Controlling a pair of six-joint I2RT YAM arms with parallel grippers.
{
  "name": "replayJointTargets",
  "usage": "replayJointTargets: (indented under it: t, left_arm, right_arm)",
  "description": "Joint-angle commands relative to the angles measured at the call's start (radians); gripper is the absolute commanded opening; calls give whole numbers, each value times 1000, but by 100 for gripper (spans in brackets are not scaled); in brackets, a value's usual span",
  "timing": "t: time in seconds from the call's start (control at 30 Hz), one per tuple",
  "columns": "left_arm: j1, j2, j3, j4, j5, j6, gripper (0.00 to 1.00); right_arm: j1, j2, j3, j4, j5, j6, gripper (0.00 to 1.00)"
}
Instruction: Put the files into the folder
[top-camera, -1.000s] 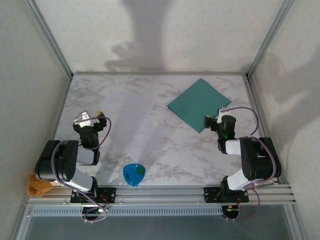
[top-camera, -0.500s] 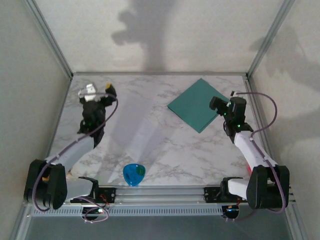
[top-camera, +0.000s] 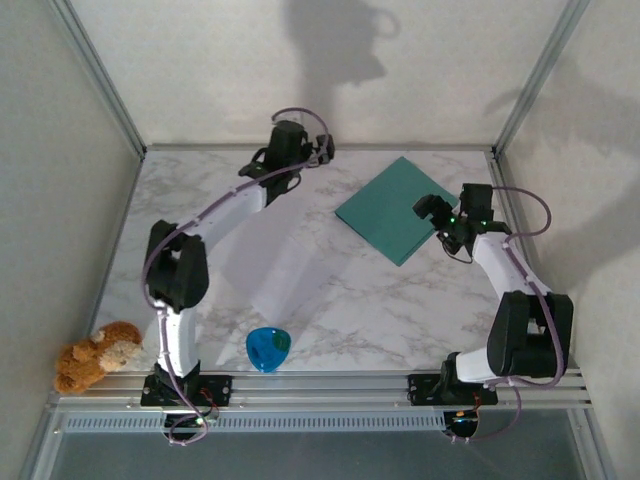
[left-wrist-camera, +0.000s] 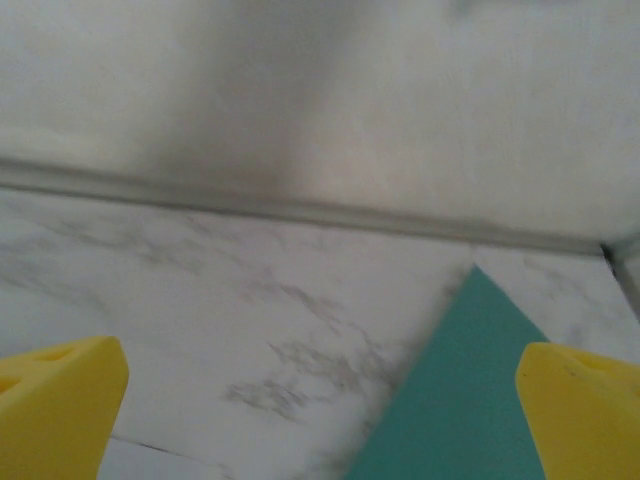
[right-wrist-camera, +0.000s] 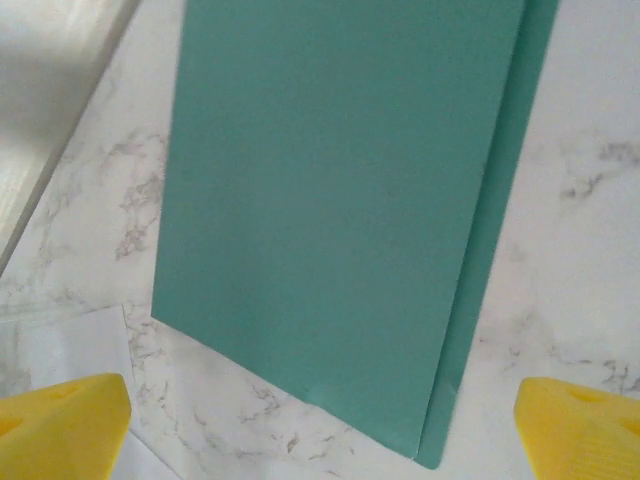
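Note:
The teal folder (top-camera: 395, 208) lies shut and flat at the back right of the marble table. The files (top-camera: 288, 262), pale sheets, lie mid-table to its left. My left gripper (top-camera: 320, 151) reaches to the back edge, left of the folder, and is open and empty. In the left wrist view its yellow fingertips (left-wrist-camera: 60, 400) frame the folder's corner (left-wrist-camera: 470, 400). My right gripper (top-camera: 429, 210) hovers at the folder's right corner, open and empty. The right wrist view looks down on the folder (right-wrist-camera: 340, 210), with a corner of a sheet (right-wrist-camera: 60, 345) at lower left.
A small blue cup (top-camera: 268, 348) stands near the front edge between the arm bases. A brown stuffed toy (top-camera: 95, 355) lies at the front left corner. Walls and aluminium posts close the table in at the back and sides.
My left arm has swung from the near left out to the back edge beside the folder. My right gripper has risen and turned at the folder's right corner. The stuffed toy is now uncovered.

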Motion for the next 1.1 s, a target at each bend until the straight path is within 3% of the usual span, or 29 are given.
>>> replayJointTargets:
  t: [0.0, 0.13, 0.43, 1.07]
  left_arm:
    - [-12, 107, 126, -166, 154, -52, 99]
    - [-15, 230, 226, -196, 272, -57, 94]
    - [-16, 479, 463, -316, 388, -65, 89]
    - [-15, 541, 468, -304, 471, -85, 88]
  right_arm:
    - [-29, 54, 41, -38, -115, 49, 99]
    - [-47, 135, 61, -29, -168, 56, 98]
    - [-47, 291, 151, -61, -194, 36, 94]
    - [-47, 444, 249, -81, -202, 17, 93]
